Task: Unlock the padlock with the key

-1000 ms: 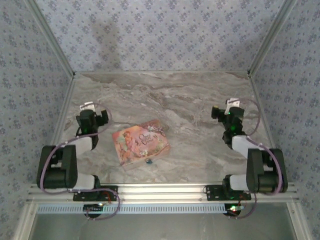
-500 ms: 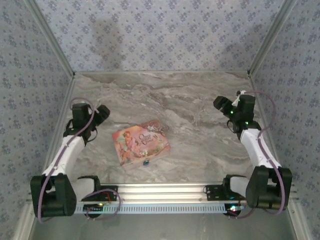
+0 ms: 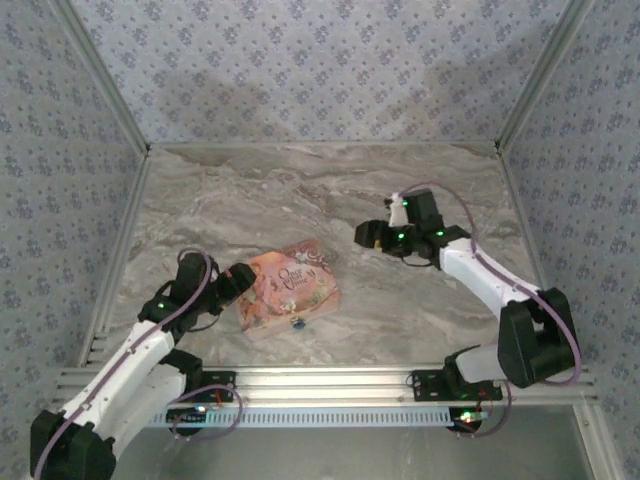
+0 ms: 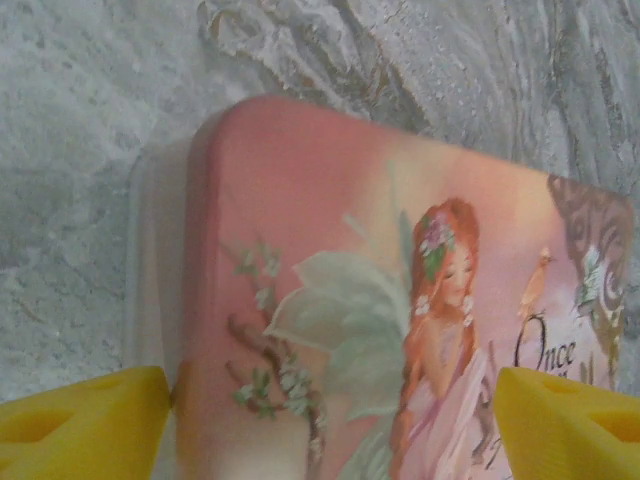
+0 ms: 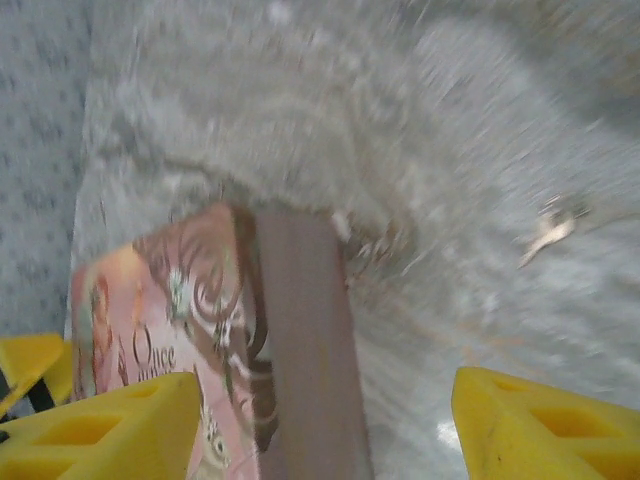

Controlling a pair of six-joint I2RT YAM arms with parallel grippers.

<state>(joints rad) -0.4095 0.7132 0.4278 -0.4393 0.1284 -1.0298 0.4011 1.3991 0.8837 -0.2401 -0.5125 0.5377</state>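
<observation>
Marble table (image 3: 330,190) carries pink box (image 3: 290,285) (and key (image 5: 550,228)).

Box (image 3: 288,288) on table (image 3: 400,180), left of centre, toward near edge. Padlock (image 3: 297,323) against box's near side. Left gripper (image 3: 240,278) at box's left end, box corner between its fingers. Right gripper (image 3: 366,236) behind-right of box, apart. Small blurred metal item (image 5: 553,225) on table, right of box.
</observation>
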